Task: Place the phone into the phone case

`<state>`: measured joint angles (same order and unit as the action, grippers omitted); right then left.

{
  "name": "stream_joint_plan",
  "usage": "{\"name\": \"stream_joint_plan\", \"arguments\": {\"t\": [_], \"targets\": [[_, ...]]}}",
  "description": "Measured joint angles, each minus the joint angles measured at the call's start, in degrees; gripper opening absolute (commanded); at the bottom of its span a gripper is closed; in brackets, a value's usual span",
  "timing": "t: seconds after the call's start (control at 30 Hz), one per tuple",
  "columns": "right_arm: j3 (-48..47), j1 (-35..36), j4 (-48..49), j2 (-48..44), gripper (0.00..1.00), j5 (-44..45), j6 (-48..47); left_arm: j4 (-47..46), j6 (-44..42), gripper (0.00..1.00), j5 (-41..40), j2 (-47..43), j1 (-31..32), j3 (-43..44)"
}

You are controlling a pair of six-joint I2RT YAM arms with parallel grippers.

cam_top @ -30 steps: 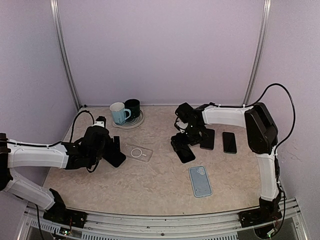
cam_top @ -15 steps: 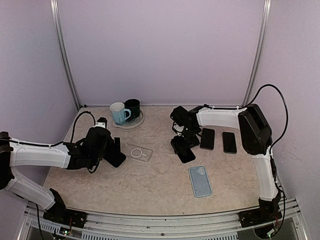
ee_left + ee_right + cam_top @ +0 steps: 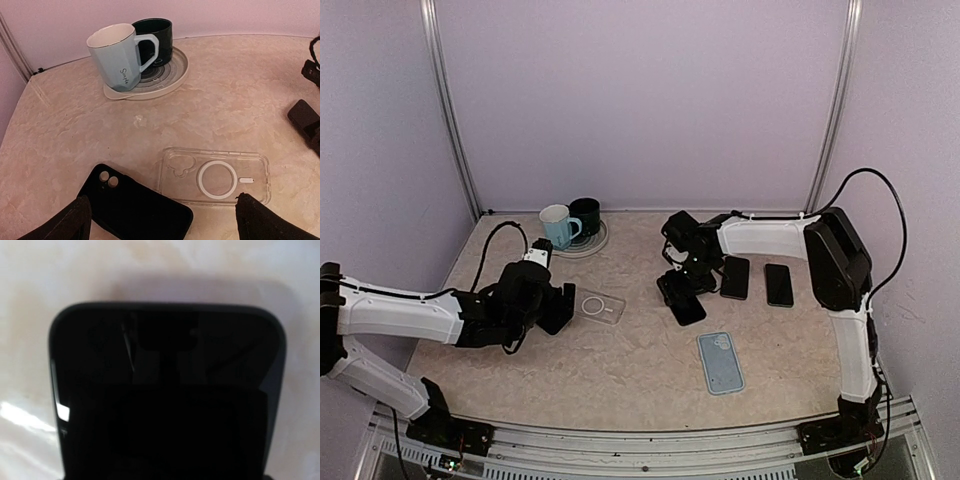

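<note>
Left gripper (image 3: 162, 218) spread wide beside clear phone case (image 3: 215, 175); right gripper (image 3: 678, 288) at phone (image 3: 688, 310), grip unclear; two mugs (image 3: 117, 57) on tray (image 3: 179, 75)

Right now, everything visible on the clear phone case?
The clear case is a transparent, soft-looking rounded rectangle with a white ring in its middle, a short white bar beside the ring and a camera cut-out at one end. It is empty and lies flat on the marbled table, on the left arm's side. A black phone or case lies by its near corner; whether they touch is unclear.

Three phones (image 3: 779, 285), three cases (image 3: 720, 362), two mugs (image 3: 557, 226)
</note>
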<state>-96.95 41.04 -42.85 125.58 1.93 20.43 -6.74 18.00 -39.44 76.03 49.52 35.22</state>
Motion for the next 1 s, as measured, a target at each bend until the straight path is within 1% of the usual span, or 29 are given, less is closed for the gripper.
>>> {"name": "stream_joint_plan", "arguments": {"t": [0.13,0.3,0.47,0.6,0.73,0.9,1.0], "targets": [[3.8,0.1,4.2,-4.1,0.52,0.2,0.7,-1.5,-3.2,0.99,0.0,1.0,4.2,1.5],[11.6,0.1,9.2,-14.3,0.49,2.8,2.5,-3.5,-6.6,0.99,0.0,4.4,8.6,4.1],[21.0,0.9,13.3,-25.3,0.48,7.5,5.8,-3.7,-7.0,0.99,0.2,7.1,9.7,5.1],[28.6,5.3,14.2,-32.0,0.48,11.5,10.9,-4.2,-7.0,0.99,0.5,7.8,9.9,5.6],[35.5,11.0,13.7,-35.4,0.49,12.9,18.9,-4.9,-7.0,0.99,1.1,8.4,10.1,5.7],[39.0,16.8,9.4,-35.4,0.49,15.1,29.0,-5.7,-7.4,0.99,1.8,9.4,10.1,5.8],[40.1,18.5,8.3,-35.4,0.49,15.8,33.0,-5.8,-7.9,0.99,2.0,9.4,10.1,6.0]]}}
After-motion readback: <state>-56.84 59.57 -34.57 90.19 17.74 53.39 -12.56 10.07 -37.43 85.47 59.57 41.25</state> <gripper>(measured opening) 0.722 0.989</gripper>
